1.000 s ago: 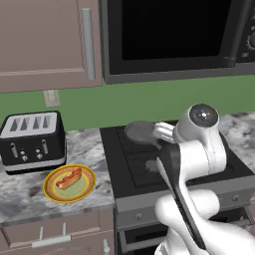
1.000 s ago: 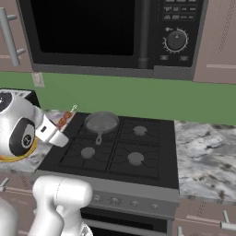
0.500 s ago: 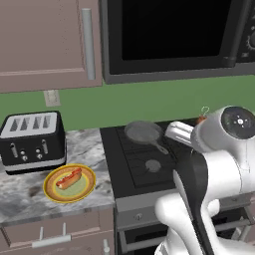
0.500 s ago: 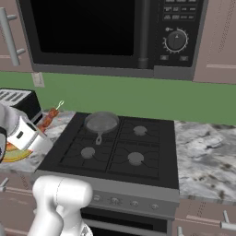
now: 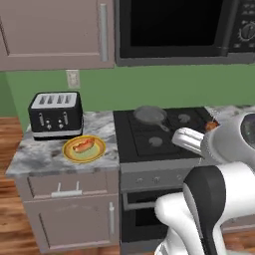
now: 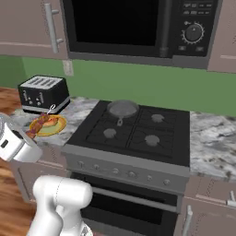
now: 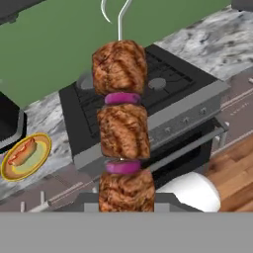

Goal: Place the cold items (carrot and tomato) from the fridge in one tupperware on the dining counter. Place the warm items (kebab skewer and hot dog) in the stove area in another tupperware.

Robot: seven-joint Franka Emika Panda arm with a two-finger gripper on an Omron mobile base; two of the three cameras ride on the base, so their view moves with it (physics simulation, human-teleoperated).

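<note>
Here, a kebab skewer [image 7: 122, 123] is held upright in the hand view, its lower end pinched by the gripper [image 7: 126, 200], whose jaws are pressed in on it. Three browned meat chunks are threaded on the skewer, with purple onion slices between them, and a thin metal loop is seen at its top. In the right base view the skewer [image 6: 40, 122] is seen at the far left, raised in the air in front of the worktop [image 6: 76, 108], with the white arm below it.

A black stove [image 5: 154, 137] with four burners is set into the worktop [image 5: 47, 154]. A small grey pan [image 5: 148, 115] is placed on the back left burner, its handle pointing toward the front. A dark microwave [image 6: 133, 27] is mounted above the stove, against a green wall.

To the left of the stove, a yellow plate [image 5: 83, 149] lies on the marbled worktop, and a hot dog [image 5: 82, 145] rests on it. Just behind the plate, a black toaster [image 5: 55, 113] with four slots is stood. The plate and hot dog are well apart from the skewer. A wall socket [image 5: 72, 78] is seen above the toaster, and pale cabinet doors [image 5: 55, 30] are hung above that. Below the worktop, drawers and a wooden floor [image 7: 232, 173] are visible.
</note>
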